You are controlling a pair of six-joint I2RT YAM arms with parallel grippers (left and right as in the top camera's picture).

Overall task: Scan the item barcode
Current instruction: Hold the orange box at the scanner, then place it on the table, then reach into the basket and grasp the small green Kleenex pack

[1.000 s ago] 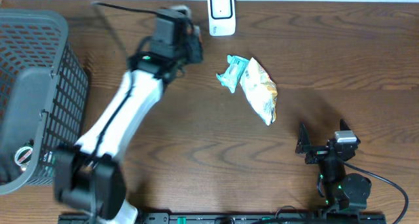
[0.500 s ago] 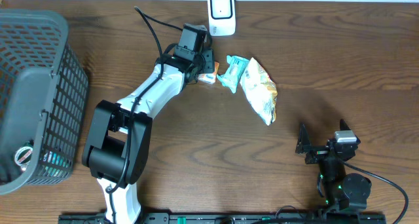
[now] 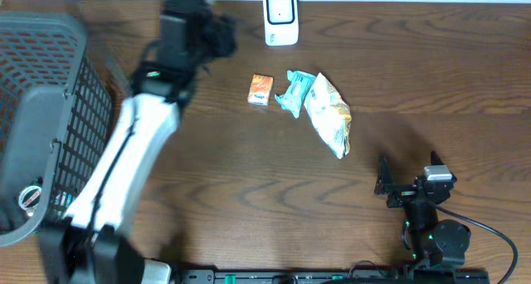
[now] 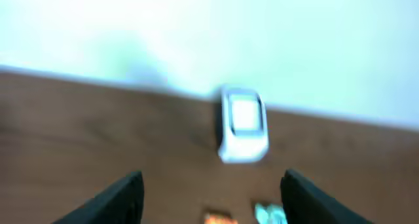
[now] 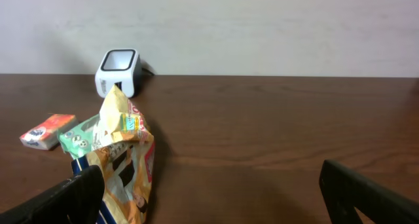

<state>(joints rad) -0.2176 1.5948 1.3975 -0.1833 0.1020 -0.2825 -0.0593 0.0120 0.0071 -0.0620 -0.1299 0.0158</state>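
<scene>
A small orange box (image 3: 260, 90) lies flat on the table, left of a teal packet (image 3: 294, 93) and a yellow snack bag (image 3: 329, 115). The white barcode scanner (image 3: 281, 17) stands at the table's back edge. My left gripper (image 3: 222, 36) hovers blurred at the back left of the scanner, away from the box. In the left wrist view it (image 4: 213, 198) is open and empty, the scanner (image 4: 243, 124) ahead and the orange box (image 4: 219, 219) at the bottom edge. My right gripper (image 5: 216, 198) rests open near the front right, the snack bag (image 5: 124, 165) by its left finger.
A dark mesh basket (image 3: 41, 110) holding a few items stands at the table's left end. The right arm's base (image 3: 436, 238) sits at the front right edge. The white wall runs right behind the scanner.
My left gripper opened, left the orange box on the table beside the teal packet and swung back up and to the left. The right arm has not moved.
</scene>
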